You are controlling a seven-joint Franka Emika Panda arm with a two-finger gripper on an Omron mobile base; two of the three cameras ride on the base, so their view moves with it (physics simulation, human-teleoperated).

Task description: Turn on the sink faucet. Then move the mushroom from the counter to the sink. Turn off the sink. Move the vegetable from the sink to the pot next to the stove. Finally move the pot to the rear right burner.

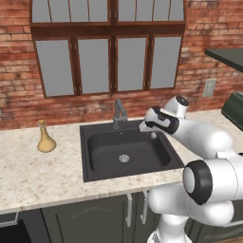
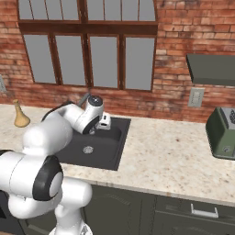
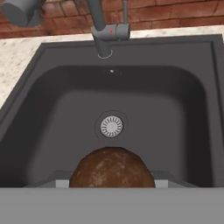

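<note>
Your gripper (image 1: 151, 132) hangs over the right side of the sink (image 1: 95, 163), near its back rim, with the white arm reaching in from the right. In the hand view a mushroom (image 3: 112, 168) sits right at the fingers: a round, domed brown cap, mottled with paler flecks. The fingers themselves just show at either side of the cap, with the mushroom held between them. Below it lies the dark grey basin with a round metal drain (image 3: 111, 126) at its centre. The grey faucet (image 3: 103, 29) stands at the back rim. On the speckled counter to the left stands a tan vase (image 1: 45, 137).
</note>
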